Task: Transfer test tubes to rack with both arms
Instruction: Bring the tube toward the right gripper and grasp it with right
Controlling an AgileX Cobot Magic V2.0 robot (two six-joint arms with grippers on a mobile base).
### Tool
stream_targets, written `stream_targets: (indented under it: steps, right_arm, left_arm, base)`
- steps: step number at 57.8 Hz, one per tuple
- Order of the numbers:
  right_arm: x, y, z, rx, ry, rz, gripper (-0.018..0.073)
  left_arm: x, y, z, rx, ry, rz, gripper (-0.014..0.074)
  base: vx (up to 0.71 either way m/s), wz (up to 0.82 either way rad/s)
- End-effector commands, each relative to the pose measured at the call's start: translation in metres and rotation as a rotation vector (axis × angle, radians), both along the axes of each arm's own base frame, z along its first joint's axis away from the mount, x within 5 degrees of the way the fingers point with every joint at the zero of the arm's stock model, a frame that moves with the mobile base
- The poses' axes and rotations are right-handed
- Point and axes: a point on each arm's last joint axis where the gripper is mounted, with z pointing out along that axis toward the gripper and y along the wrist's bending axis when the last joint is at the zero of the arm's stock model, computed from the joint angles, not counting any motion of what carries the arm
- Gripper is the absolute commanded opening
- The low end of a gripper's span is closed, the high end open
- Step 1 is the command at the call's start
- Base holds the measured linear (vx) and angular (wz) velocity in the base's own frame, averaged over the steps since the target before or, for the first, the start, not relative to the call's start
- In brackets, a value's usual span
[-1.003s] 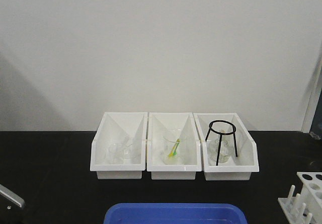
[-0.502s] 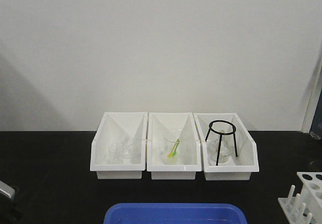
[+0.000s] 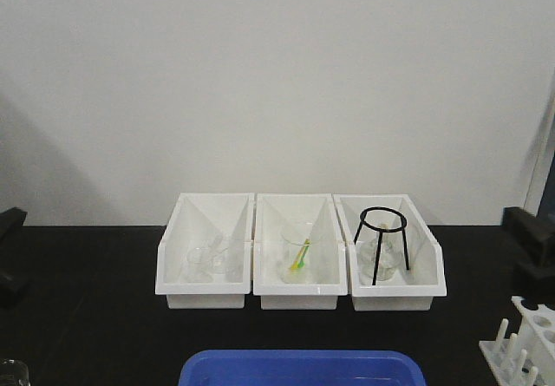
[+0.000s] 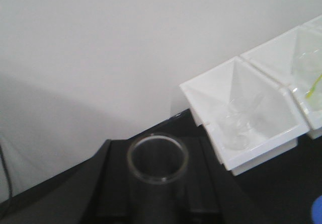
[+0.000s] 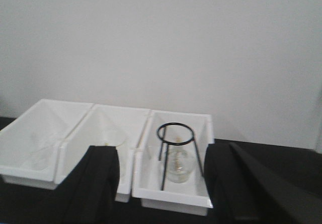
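In the left wrist view my left gripper [image 4: 156, 140] is shut on a clear glass test tube [image 4: 159, 179]. Its round open mouth shows between the two black fingers. My right gripper [image 5: 162, 149] stands open with nothing between its fingers [image 5: 100, 183], facing the white bins. From the front, black parts of the left gripper's fingers [image 3: 10, 221] show at the left edge and those of the right gripper's fingers [image 3: 529, 228] at the right edge. The white rack [image 3: 531, 327] stands at the bottom right corner, half cut off, below the right gripper.
Three white bins [image 3: 205, 292] sit side by side at the back of the black table. The middle one holds a beaker with a yellow-green stick [image 3: 301, 256]; the right one holds a black tripod ring [image 3: 383, 221]. A blue tray [image 3: 299, 367] lies at the front. A glass rim [image 3: 10, 372] shows bottom left.
The silver housing at the bottom left has gone from the front view. Black gripper parts have come into view at both side edges, and a glass rim now shows in the bottom left corner.
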Motion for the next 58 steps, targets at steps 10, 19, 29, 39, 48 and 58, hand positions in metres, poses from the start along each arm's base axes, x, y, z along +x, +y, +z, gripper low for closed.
stream_targets:
  steps: [10, 19, 29, 39, 48, 58]
  right_arm:
    - [-0.01, 0.048, 0.016, 0.022, -0.109, 0.251, 0.0438]
    - [-0.017, 0.081, 0.009, 0.027, -0.079, 0.408, 0.0438]
    - [-0.027, 0.119, -0.001, 0.023, -0.055, 0.572, 0.0438]
    - [-0.039, 0.146, -0.006, 0.04, -0.073, 0.693, 0.0438]
    - [-0.041, 0.156, -0.007, 0.074, -0.089, 0.722, 0.0438]
    - [-0.038, 0.159, -0.006, 0.127, -0.1, 0.725, 0.0438]
  left_arm:
    - [-0.023, -0.04, 0.061, -0.233, -0.093, -0.193, -0.0022]
    - [-0.031, -0.067, 0.059, -0.329, -0.038, -0.312, -0.0022]
    - [-0.04, -0.096, 0.054, -0.39, 0.015, -0.427, -0.0022]
    - [-0.057, -0.12, 0.055, -0.353, 0.003, -0.559, -0.0022]
    - [-0.067, -0.131, 0.054, -0.353, 0.014, -0.618, -0.0022]
    - [-0.072, -0.142, 0.051, -0.349, 0.032, -0.665, -0.0022]
  base:
    - [0.0, 0.0]
    - [0.0, 0.0]
    - [0.0, 0.0]
    - [0.0, 0.0]
    - [0.0, 0.0]
    - [0.0, 0.0]
